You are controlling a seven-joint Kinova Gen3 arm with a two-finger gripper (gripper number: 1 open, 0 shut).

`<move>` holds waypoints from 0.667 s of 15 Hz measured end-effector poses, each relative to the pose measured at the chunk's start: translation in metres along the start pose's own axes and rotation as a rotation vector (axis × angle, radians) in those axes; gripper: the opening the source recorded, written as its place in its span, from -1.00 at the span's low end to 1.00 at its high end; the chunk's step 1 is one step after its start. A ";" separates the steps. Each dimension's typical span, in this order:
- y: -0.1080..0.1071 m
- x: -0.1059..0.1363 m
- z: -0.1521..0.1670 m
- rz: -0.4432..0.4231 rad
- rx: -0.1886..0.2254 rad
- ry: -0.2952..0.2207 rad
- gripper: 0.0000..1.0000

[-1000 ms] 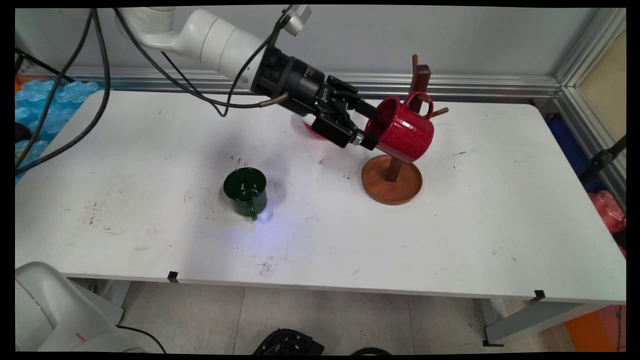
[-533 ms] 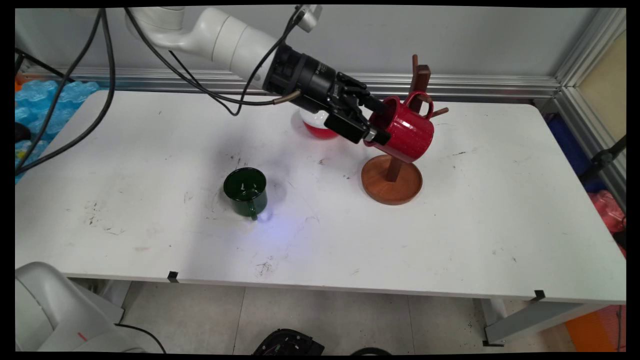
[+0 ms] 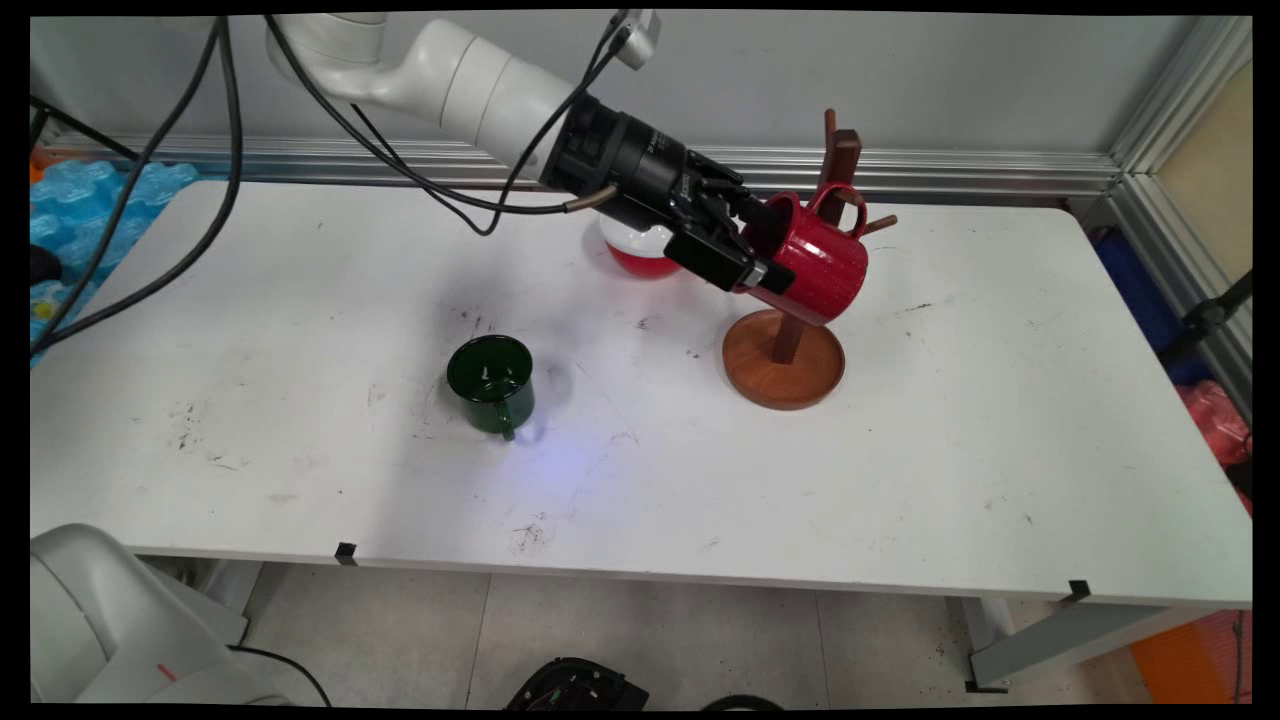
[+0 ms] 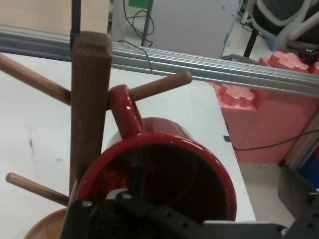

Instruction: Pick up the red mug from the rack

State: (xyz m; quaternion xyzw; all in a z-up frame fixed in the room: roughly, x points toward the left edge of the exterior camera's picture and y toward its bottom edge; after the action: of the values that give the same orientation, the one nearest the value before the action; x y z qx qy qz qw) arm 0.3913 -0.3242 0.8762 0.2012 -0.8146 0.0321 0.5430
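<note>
Gripper [image 3: 765, 262] pinches the red mug's [image 3: 815, 268] rim, we see, handle looped over the wooden mug tree's [image 3: 790, 345] peg; no writing legible.

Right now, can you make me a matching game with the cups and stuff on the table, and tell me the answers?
Things:
1. shiny red mug
2. dark green enamel cup
3. wooden mug stand with pegs
4. red and white round bowl

Places:
A. standing alone on the white table, handle toward the near edge
B. behind the black two-finger gripper, partly hidden
C. tilted, handle looped on a peg, gripper clamped on its rim
D. round base flat on the table, post upright

Pairs: 1-C, 2-A, 3-D, 4-B
</note>
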 end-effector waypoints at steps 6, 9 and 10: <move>0.000 0.000 0.003 -0.036 0.008 -0.008 1.00; 0.001 0.000 0.004 -0.048 0.009 -0.010 -1.00; 0.001 0.000 0.004 -0.050 0.009 -0.011 -1.00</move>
State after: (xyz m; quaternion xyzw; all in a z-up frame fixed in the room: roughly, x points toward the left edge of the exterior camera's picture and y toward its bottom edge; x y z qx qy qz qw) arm 0.3878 -0.3245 0.8750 0.2243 -0.8122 0.0209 0.5381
